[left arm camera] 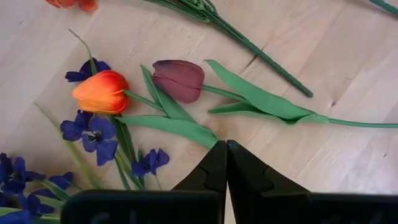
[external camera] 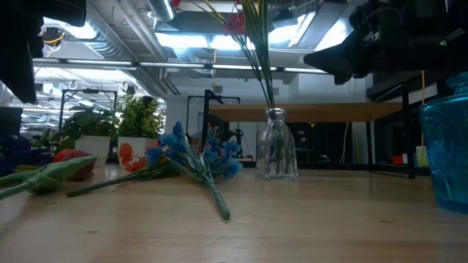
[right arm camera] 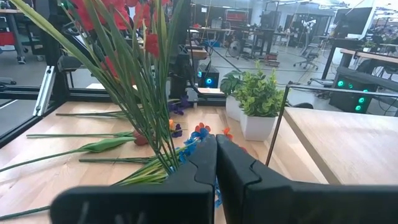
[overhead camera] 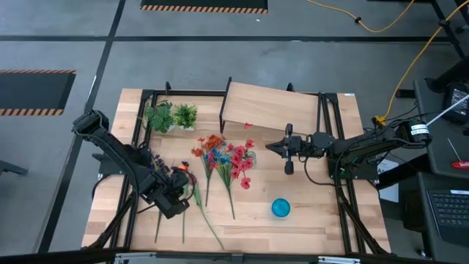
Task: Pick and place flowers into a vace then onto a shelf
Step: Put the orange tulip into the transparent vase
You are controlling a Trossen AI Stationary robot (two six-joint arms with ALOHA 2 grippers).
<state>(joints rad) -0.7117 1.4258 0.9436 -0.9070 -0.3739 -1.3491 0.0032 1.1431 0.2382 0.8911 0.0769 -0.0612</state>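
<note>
Several flowers lie flat on the table. An orange tulip [left arm camera: 102, 91] and a dark purple tulip [left arm camera: 180, 79] lie side by side among blue blossoms [left arm camera: 93, 132]. A mixed red, orange and blue bunch [overhead camera: 216, 152] lies beside them. Red flowers [overhead camera: 242, 163] stand with their stems in a clear glass vase [external camera: 276, 152]. The shelf [overhead camera: 271, 106] stands at the far side. My left gripper [left arm camera: 227, 144] is shut, hanging over the tulips' leaves and pointing steeply down. My right gripper [overhead camera: 268, 147] is shut and level, just right of the vase.
Two small potted plants [overhead camera: 172, 116] stand at the far left, next to the shelf. A blue cup [overhead camera: 281, 207] stands near the front edge, right of the flowers. Bare wood lies between the cup and the loose stems [overhead camera: 209, 220].
</note>
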